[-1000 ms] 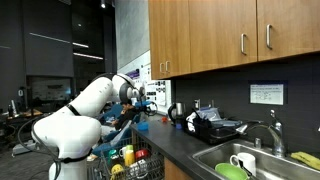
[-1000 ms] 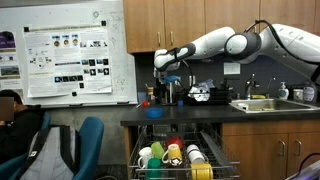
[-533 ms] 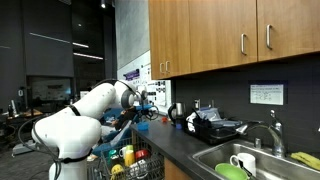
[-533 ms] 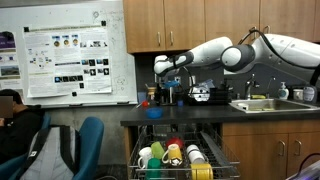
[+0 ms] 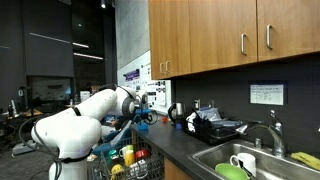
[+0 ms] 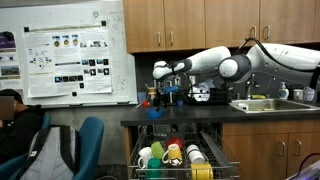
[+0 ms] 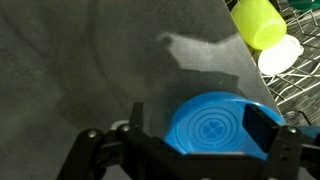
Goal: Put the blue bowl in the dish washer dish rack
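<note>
Two fingers (image 7: 137, 115) spread wide on our gripper (image 7: 200, 113), the blue bowl (image 7: 215, 130) sitting between them, nearer one; we judged a lopsided squeeze could skid it off the counter (image 7: 80, 60), missing the rack (image 7: 300, 85) beyond.

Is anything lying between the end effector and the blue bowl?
Nothing. The wrist view shows the blue bowl directly beneath the open end effector, with only a bare gap between.

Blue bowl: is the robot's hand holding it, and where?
No, nothing is held. The gripper is open and hovers over the blue bowl, which sits on the counter.
</note>
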{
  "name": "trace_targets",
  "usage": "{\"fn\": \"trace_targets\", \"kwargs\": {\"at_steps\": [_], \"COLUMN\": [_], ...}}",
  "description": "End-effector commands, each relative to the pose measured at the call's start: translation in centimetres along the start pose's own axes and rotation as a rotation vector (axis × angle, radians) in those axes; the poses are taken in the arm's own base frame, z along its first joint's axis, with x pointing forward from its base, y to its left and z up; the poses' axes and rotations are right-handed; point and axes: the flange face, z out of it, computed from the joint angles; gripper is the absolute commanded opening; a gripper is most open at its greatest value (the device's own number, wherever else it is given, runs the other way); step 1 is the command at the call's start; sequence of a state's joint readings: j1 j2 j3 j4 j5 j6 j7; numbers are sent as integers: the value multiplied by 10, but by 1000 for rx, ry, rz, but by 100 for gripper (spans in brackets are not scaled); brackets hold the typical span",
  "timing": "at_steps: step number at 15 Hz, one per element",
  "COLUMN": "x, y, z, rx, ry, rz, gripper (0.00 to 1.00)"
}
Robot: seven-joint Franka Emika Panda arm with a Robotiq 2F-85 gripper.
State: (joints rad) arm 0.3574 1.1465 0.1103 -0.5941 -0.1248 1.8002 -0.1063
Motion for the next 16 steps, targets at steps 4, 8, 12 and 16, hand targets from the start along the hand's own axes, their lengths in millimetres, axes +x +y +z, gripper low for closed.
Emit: {"fn": "trace_targets", "kwargs": {"at_steps": [4, 8, 12, 16], "x": [2, 3, 1, 1], "y": [-7, -8, -5, -5], "z": [1, -9, -17, -20], "rx": [12, 11, 9, 11], "ry": [2, 8, 3, 8], "rz": [31, 41, 59, 57], "gripper": [69, 34, 3, 4]}}
